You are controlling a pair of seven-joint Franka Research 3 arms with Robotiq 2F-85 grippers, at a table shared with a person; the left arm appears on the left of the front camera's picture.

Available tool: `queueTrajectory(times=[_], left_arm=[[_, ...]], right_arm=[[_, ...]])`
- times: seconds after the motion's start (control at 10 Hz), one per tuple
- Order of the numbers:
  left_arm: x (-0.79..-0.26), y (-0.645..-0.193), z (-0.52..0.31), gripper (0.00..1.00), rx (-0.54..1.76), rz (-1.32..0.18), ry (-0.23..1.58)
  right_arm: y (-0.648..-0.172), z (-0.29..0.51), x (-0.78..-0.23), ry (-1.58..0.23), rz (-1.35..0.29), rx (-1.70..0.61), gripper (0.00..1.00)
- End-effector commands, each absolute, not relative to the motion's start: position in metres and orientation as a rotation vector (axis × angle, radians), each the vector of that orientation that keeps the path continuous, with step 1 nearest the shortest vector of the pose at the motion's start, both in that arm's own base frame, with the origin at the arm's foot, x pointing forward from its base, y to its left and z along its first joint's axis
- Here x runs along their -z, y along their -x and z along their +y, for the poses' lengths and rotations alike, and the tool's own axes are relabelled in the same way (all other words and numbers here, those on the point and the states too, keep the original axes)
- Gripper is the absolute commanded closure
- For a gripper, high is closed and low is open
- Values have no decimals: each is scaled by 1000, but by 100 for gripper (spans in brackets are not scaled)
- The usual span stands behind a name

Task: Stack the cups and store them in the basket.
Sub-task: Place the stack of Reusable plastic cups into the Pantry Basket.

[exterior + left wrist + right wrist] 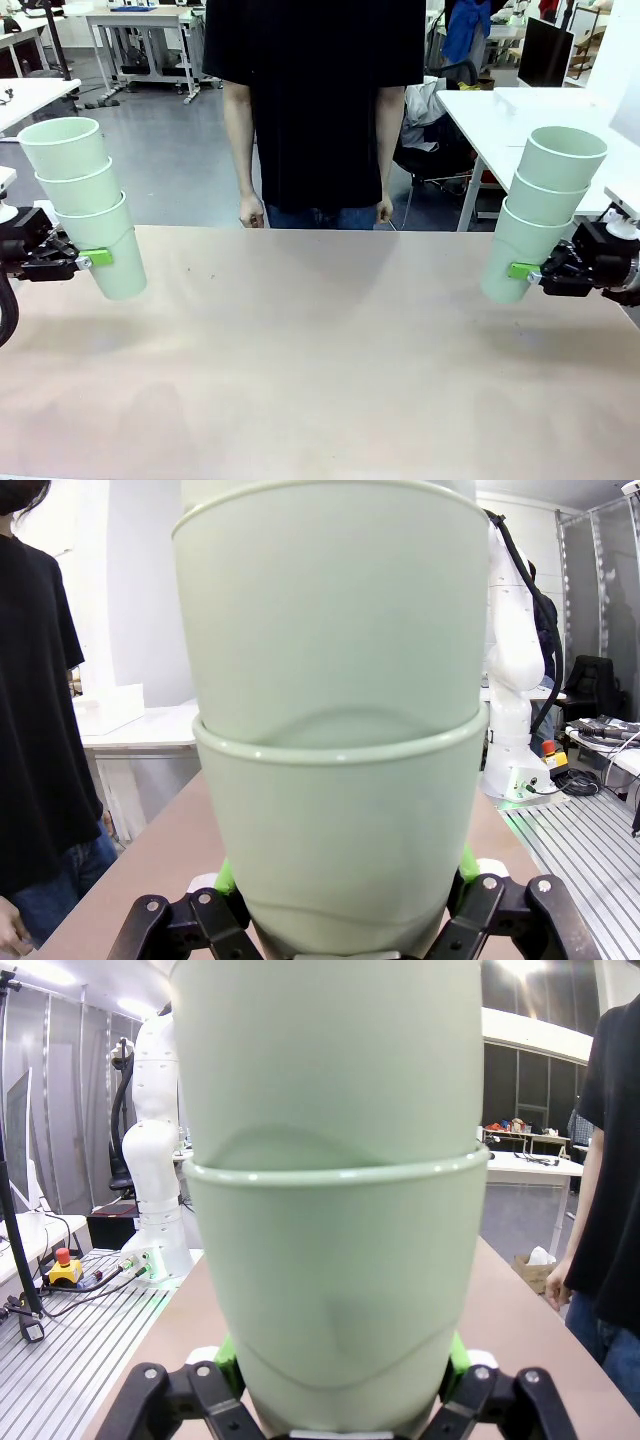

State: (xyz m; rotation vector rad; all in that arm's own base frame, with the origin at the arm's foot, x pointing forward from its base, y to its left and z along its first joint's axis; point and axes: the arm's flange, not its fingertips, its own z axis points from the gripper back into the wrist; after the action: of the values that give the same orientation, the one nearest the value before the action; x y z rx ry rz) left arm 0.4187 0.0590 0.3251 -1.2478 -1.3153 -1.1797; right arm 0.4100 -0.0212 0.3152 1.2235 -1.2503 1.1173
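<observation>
1. A beige table [320, 360] stretches across the front view, with one robot arm at each side edge.
2. At the table's left edge, the left gripper [92, 259] is clamped on the left stack of cups [85, 205]: three pale mint-green tumblers nested together, mouths up.
3. The green pads grip the bottom cup of that stack. The stack tilts, its open top leaning outward past the left edge.
4. At the table's right edge, the right gripper [527, 270] is clamped the same way on the right stack of cups [545, 210], also three nested tumblers.
5. This stack tilts too, its top leaning outward toward the right edge.
6. In each wrist view, the held cups rise between the two black fingers, with a green pad pressed against each side.
7. A person [315, 100] in a black T-shirt stands at the middle of the far edge, arms hanging down.
</observation>
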Motion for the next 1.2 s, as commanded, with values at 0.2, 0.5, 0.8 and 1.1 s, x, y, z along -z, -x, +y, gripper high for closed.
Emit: queueTrajectory(times=[0.2, 0.5, 0.8, 1.1], left_arm=[[-330, -418, 59, 13, 1187, -1323, 1253], [-330, -418, 59, 13, 1187, -1323, 1253], [-330, -418, 59, 13, 1187, -1323, 1253], [-330, -418, 59, 13, 1187, -1323, 1253]], right_arm=[[-410, -21, -319, -1213, -1267, -1129, 15], [-410, -21, -319, -1213, -1267, -1129, 15], [-410, -21, -319, -1213, -1267, -1129, 15], [-410, -21, -319, -1213, -1267, -1129, 15]])
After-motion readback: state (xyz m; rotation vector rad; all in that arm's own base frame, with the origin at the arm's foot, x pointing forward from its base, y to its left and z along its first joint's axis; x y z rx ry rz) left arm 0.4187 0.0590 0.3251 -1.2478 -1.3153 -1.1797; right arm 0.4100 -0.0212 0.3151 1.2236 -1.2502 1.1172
